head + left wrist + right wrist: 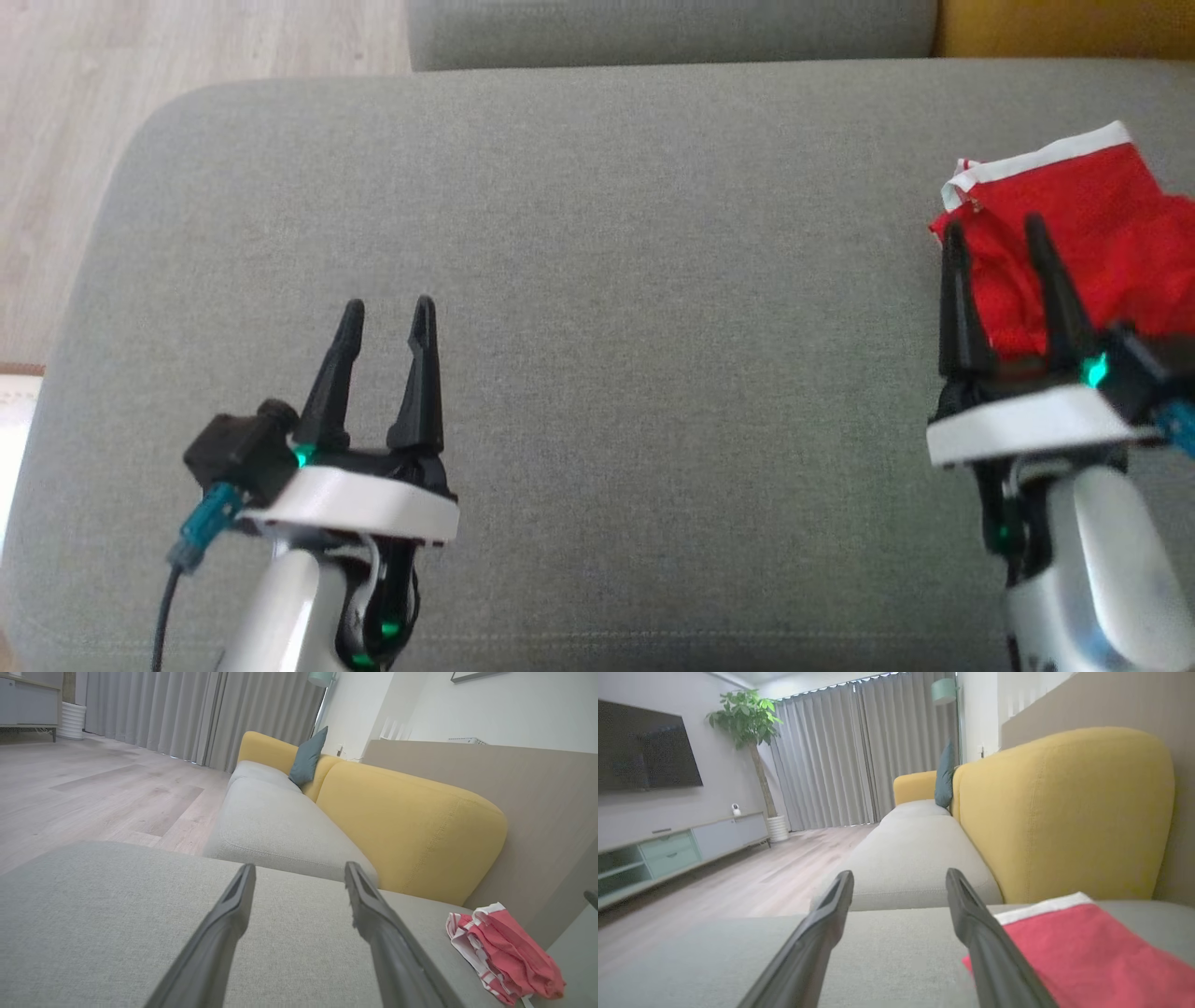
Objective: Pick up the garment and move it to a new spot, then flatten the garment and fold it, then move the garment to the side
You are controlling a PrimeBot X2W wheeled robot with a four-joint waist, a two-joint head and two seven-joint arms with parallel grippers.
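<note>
1. Left end effector [389,308]: the two dark fingers are spread apart with nothing between them. It sits over the near-left part of the grey seat cushion [653,233], fingers pointing toward the back of the sofa.
2. Right end effector [992,229]: its fingers are spread too, and it isn't gripping anything. In the head view the fingertips overlap the near-left edge of the red garment [1111,215]. In the right wrist view the cloth lies right of the fingers, with one finger crossing in front of its corner. I honestly can't tell if that finger is touching the fabric or just above it.
3. The garment is red with a white band along one edge. It's bunched up rather than flat, over at the right end of the cushion and well apart from the left end effector. In the left wrist view some red-and-white striped bits show at its edge.
4. Behind it is the yellow backrest [1064,812], and the cloth lies near its foot.
5. Further along the sofa there's another grey seat, with a teal pillow [308,758] leaning on the yellow back.
6. Room stuff: pale wood floor [187,37] off the left end of the cushion, grey curtains [859,751], a potted plant [742,714], a wall TV [644,751] and a low cabinet [668,849] under it.
</note>
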